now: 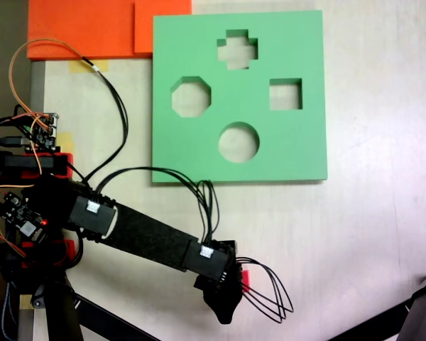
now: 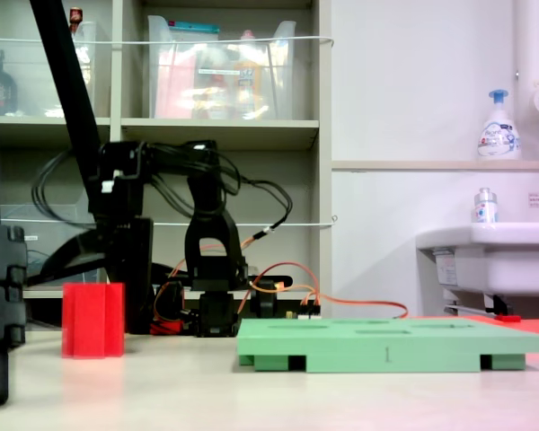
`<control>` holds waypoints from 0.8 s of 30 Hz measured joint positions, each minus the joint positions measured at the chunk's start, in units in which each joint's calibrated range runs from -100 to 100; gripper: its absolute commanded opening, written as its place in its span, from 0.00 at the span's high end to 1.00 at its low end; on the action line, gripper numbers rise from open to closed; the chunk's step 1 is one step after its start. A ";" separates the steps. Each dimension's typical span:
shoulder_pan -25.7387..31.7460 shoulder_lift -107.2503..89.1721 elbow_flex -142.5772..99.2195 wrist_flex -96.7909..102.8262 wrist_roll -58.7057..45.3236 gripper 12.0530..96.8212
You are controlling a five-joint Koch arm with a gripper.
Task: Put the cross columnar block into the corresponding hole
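The cross columnar block (image 2: pixel 92 321) is bright red and stands upright on the pale table, left of the green foam board (image 2: pixel 386 342). From above, only a red sliver of the block (image 1: pixel 243 278) shows beside the black gripper (image 1: pixel 224 304), which hangs over it below the board (image 1: pixel 298 142). The gripper's jaws are open and do not hold the block. The corresponding hole (image 1: pixel 237 50), plus-shaped, lies at the board's far top edge, above the octagonal, square and round cutouts.
Orange foam sheets (image 1: pixel 85 28) lie at the top left corner, beside the board. Loose black cables (image 1: pixel 270 298) loop off the wrist. Black stand legs (image 1: pixel 419 312) cross the lower corners. A black post (image 2: pixel 0 305) and a sink (image 2: pixel 490 256) flank the side view.
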 measured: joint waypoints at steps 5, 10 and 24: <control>-0.05 1.23 0.00 0.00 -0.15 0.20; -0.20 3.01 0.00 0.00 -0.73 0.34; -1.12 1.78 -3.23 -0.20 -0.68 0.69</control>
